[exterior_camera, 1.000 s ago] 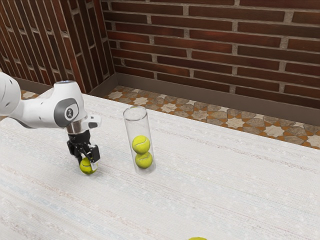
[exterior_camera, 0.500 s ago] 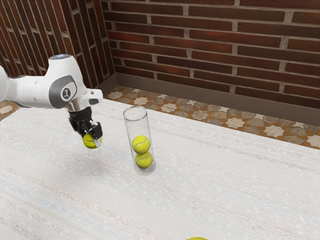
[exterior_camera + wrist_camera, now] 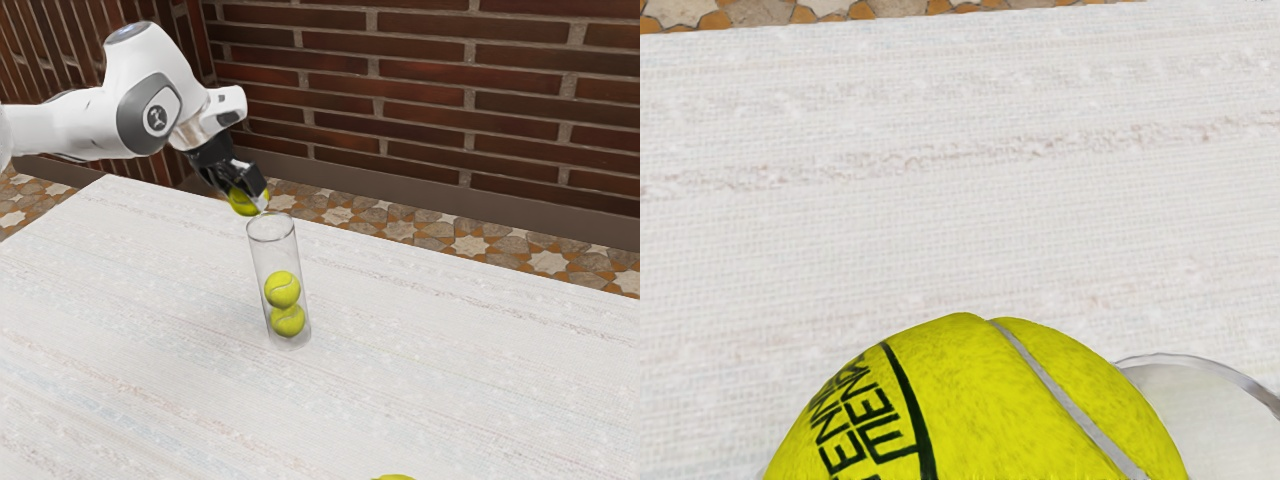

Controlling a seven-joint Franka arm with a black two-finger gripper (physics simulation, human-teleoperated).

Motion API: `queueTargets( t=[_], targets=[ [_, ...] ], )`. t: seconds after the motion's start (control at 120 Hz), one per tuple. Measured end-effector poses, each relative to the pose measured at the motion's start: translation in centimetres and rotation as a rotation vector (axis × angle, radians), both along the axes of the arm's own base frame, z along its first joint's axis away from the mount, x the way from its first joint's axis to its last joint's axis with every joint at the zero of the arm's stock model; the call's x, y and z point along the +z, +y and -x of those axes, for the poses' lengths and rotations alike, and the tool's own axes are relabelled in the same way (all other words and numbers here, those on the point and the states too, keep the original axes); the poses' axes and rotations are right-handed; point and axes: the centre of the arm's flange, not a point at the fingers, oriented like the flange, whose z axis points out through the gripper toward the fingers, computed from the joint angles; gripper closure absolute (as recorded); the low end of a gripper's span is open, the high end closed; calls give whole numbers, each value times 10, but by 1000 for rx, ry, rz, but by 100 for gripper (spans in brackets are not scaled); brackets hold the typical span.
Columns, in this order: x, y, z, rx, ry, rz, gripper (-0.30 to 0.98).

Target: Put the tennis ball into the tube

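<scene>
Pincer: grasping the ball, a finger on each side, hand tilted; I have it (image 3: 252,202) up off the counter (image 3: 450,350).
Held tennis ball: in the air (image 3: 243,204), near the tube's mouth, toward the exterior view's left of it; outside the tube. Contact with the rim: can't tell.
Clear tube: standing on the counter (image 3: 259,264), open end up, rim (image 3: 1188,358) just beside the ball in my wrist view, so not lined up.
Balls inside: two, stacked, upper (image 3: 282,289) on lower (image 3: 288,320); free room above them, looks like enough for one more.
Yellow thing: cropped at the exterior view's near edge (image 3: 394,477), likely a spare ball; ignore.
Step in hand: carry over and center, I'd judge; grasp done, insertion to do.
Next move: shift toward the exterior view's right, bottom of ball above the rim the whole way, and level the hand so the ball goes in straight.
Depth check: near/far offset is hard to read from the side; use rim against ball in the wrist view before lowering.
Release: only with the ball centered over the mouth; lower a little, open gently, lift straight up.
Risk: ball or fingertip clips the rim, tall tube tips; off-center drop rolls off.
</scene>
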Motion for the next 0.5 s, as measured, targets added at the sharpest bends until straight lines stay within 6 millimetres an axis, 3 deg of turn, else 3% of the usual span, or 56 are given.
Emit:
queueTargets(
  t=[0.183, 0.433, 0.5],
  targets=[
    [-4, -2, -9, 5, -14, 26, 27],
    [2, -27, 3, -29, -24, 16, 25],
    [1, -31, 4, -39, -22, 15, 20]
  ],
)
